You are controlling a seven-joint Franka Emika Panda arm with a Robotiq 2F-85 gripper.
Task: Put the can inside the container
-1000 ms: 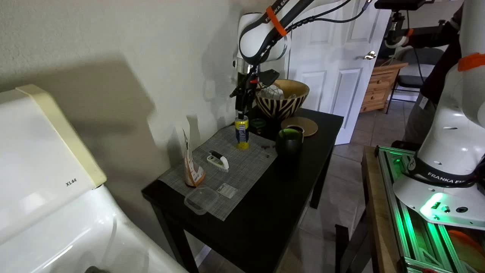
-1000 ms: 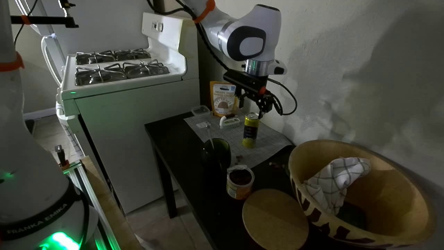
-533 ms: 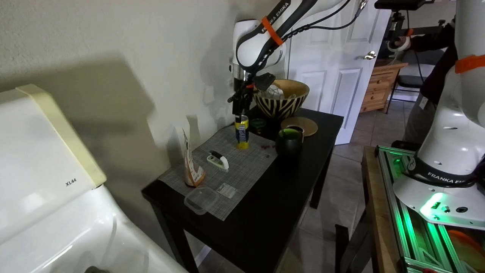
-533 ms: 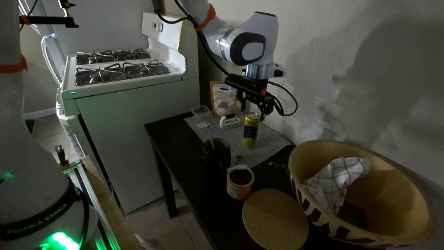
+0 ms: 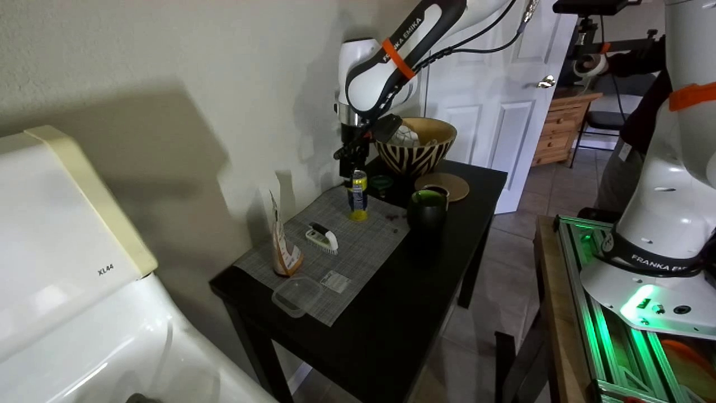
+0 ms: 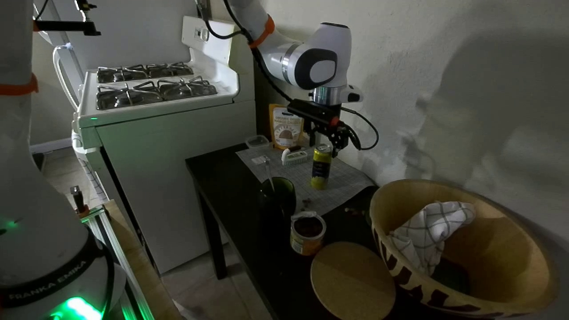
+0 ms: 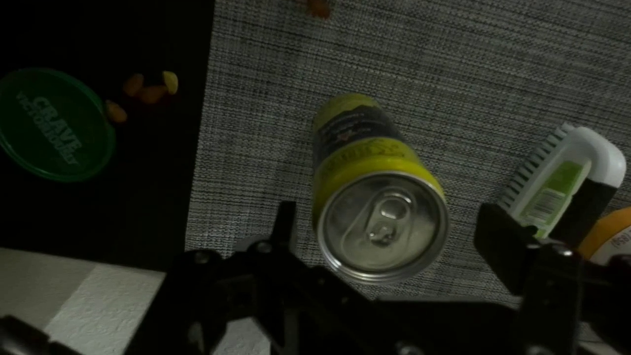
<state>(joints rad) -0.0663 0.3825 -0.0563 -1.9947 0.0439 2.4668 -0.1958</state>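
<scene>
The can [image 5: 358, 202] stands upright on the grey placemat in both exterior views. It is yellow with a dark blue band and a silver pull-tab top. In the wrist view the can [image 7: 362, 148] rises between the fingers. My gripper [image 7: 387, 223] is open, with one finger on each side of the can's top and a gap on both sides. In an exterior view the gripper [image 6: 324, 147] is at about the height of the can's top. The container [image 5: 297, 295] is a clear, shallow box at the table's near corner, beside the snack pouch; it also shows in an exterior view [image 6: 257, 142].
A white and green brush [image 5: 321, 238] and a snack pouch [image 6: 286, 127] are on the placemat. A dark green cup [image 6: 278, 195], an opened tub [image 6: 306, 243], a round board [image 6: 353, 282] and a striped bowl [image 5: 417, 159] are nearby. The wall [image 5: 268, 101] runs close behind.
My gripper has moved down and slightly towards the wall, so that its fingers are lower beside the can's top. The can and the container have not moved.
</scene>
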